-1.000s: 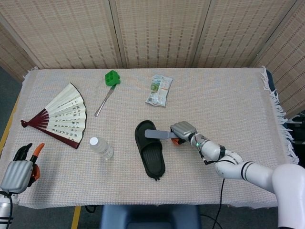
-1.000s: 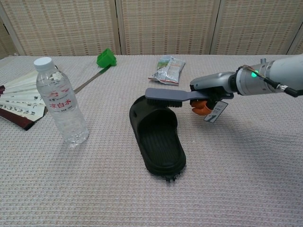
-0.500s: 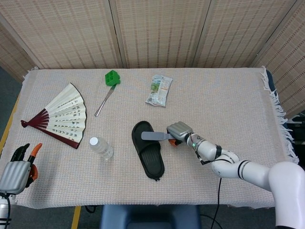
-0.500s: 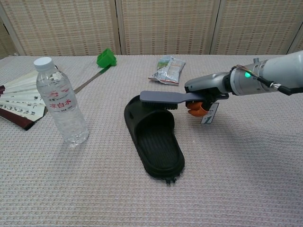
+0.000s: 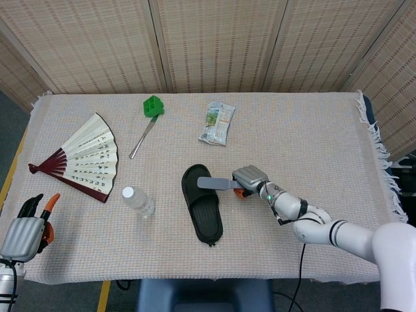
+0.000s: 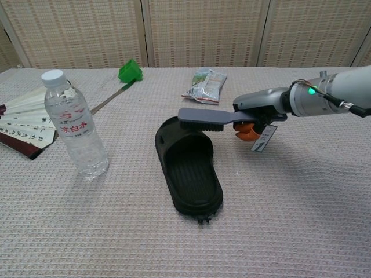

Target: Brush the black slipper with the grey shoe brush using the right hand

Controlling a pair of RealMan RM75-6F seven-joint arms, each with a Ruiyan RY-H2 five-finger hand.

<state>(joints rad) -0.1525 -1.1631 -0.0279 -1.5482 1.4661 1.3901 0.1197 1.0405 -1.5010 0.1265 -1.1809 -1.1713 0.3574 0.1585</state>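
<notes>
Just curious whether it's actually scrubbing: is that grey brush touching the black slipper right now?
Touching. In the chest view the grey brush has its bristles resting on the strap of the black slipper, with no gap showing between them.

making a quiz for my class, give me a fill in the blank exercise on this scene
1. The right hand holds the grey ____ over the black slipper.
2. The water bottle stands ____ on the table.
3. The folding fan lies spread ____.
4. The slipper's strap end points toward the ____ packet.

Missing words: brush; upright; open; snack
</notes>
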